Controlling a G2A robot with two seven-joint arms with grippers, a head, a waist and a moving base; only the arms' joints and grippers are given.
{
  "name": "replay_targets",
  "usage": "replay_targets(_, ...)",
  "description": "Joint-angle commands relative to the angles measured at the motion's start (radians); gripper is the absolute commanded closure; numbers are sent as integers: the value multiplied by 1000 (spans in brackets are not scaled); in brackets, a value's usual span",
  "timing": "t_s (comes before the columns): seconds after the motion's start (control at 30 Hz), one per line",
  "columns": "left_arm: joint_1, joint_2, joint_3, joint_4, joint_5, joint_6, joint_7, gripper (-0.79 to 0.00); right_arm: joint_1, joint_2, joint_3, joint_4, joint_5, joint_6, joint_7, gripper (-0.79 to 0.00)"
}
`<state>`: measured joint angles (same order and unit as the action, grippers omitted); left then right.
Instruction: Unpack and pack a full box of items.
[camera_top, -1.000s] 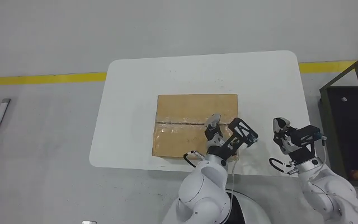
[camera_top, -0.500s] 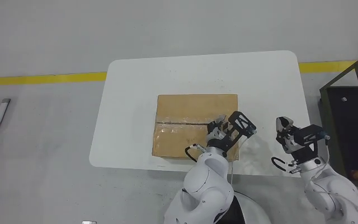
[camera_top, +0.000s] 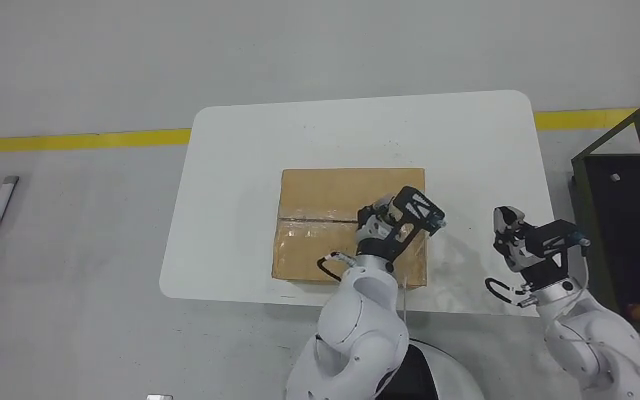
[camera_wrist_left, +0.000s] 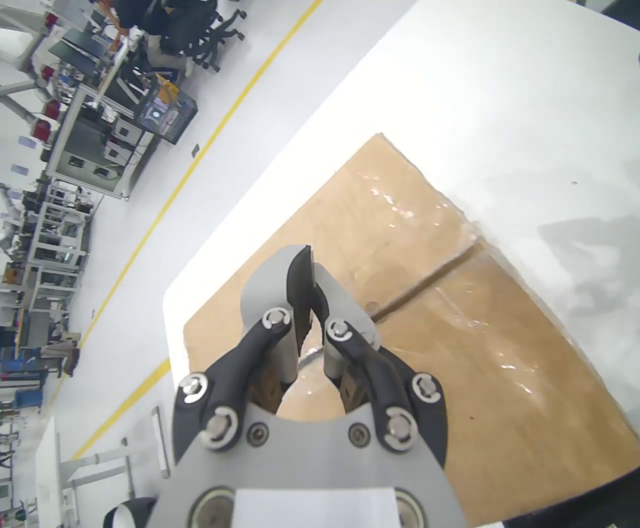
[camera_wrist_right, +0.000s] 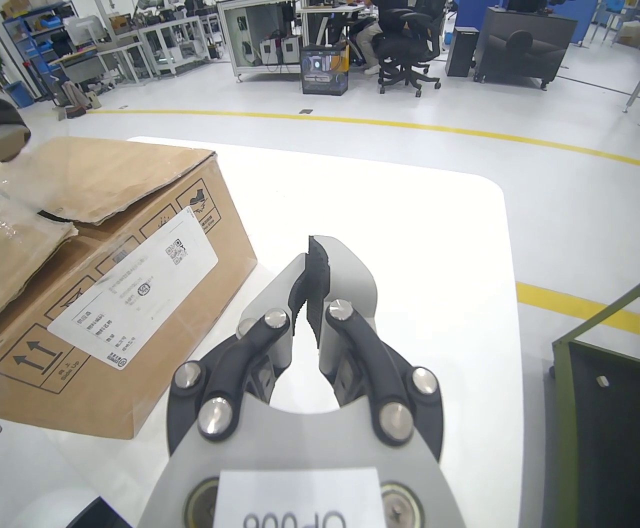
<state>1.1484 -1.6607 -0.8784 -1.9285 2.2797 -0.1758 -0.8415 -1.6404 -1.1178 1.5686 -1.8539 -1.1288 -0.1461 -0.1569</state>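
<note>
As left gripper (camera_wrist_left: 310, 265) hangs over seam (camera_wrist_left: 430, 285), box (camera_wrist_left: 475, 400) unopened

If the left gripper's closed tips land off the seam, they cd skid on glossy tape (camera_wrist_left: 505, 367) or dent a flap (camera_wrist_left: 360, 235) w/o parting it. Jaws together, nothing held; contact w/ box unclear. Right gripper (camera_wrist_right: 314, 260), also closed & empty, hovers beside the box on the table (camera_wrist_left: 500, 100)

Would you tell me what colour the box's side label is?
The label is white with dark print; right wrist view shows it best.
</note>
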Motion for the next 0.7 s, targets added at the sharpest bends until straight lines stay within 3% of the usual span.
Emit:
replay_targets(0.0, 2, 3, -31, -37, 22, 3, 5, 0, 0, -1, 6, -1, 8, -2, -5, 0)
replay_targets(0.43, 11, 31, -350, -266, 120, -74, 48, 0, 7, -6, 36, -14, 53, -52, -17, 0)
replay_targets(0.67, 7, 42, -528, -275, 164, -56, 43, 0, 17, -7, 50, -2, 67, -83, -13, 0)
